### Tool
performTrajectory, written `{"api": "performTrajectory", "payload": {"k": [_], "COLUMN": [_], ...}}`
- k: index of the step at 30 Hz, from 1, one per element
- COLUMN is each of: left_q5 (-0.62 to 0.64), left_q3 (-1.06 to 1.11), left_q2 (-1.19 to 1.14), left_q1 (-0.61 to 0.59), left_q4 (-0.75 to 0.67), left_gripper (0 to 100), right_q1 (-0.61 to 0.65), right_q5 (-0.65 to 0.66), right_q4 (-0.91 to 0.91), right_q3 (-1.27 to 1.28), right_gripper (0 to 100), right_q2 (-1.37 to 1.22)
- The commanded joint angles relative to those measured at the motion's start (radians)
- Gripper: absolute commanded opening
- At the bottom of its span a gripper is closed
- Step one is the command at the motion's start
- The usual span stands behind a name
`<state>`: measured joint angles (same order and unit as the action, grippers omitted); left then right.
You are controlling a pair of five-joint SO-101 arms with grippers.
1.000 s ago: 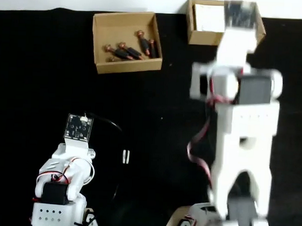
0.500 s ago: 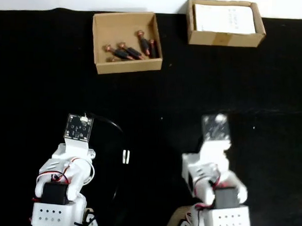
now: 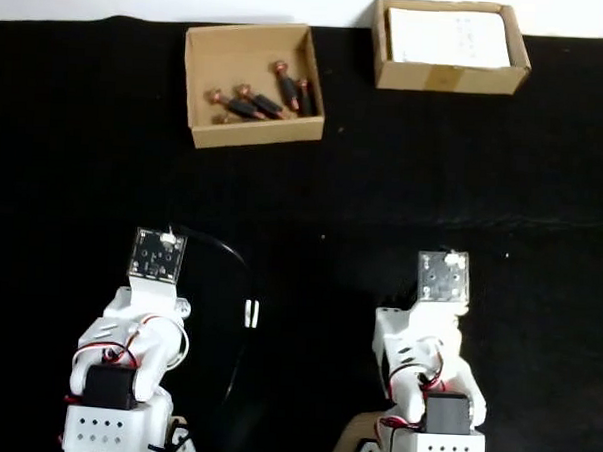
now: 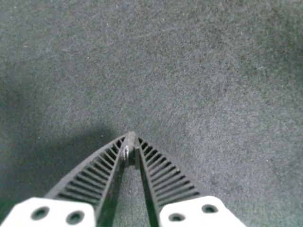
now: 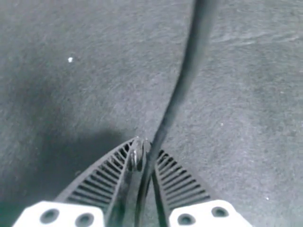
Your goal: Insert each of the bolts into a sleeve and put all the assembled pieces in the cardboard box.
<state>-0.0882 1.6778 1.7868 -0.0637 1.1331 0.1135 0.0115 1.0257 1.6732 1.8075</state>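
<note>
- Cardboard box [image 3: 256, 132], far side, left: several bolt-in-sleeve pieces [image 3: 249, 108] lie inside, copper heads showing.
- Second box [image 3: 448, 76], far right: holds a white sheet [image 3: 448, 37].
- Left gripper [image 4: 130, 144]: jaws closed, empty, over the dark table [image 4: 199, 71].
- Right gripper [image 5: 138, 150]: jaws closed, empty; a black cable [image 5: 184, 80] runs past its tips.

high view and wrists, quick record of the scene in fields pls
pieces box: far side of the table, several bolt pieces inside
paper box: far side, holds white paper
left gripper: shut, empty, over dark mat
right gripper: shut, empty, black cable runs past its tip
</note>
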Motion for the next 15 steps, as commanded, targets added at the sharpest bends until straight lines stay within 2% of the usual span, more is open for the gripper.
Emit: {"api": "performTrajectory", "payload": {"k": [1, 8, 15], "left_q5": [-0.003, -0.003, -0.003], "left_q3": [0.019, 0.019, 0.019], "left_q2": [-0.002, -0.002, -0.002], "left_q1": [0.005, 0.005, 0.005], "left_q4": [0.002, 0.002, 0.002], "left_gripper": [1, 1, 1], "right_q1": [-0.007, -0.007, -0.007], "right_q5": [0.011, 0.015, 0.015], "right_q4": [0.042, 0.222, 0.219], "right_q3": [0.125, 0.125, 0.125], "right_gripper": [0.6, 0.6, 0.6], "right_q2": [0.018, 0.024, 0.024]}}
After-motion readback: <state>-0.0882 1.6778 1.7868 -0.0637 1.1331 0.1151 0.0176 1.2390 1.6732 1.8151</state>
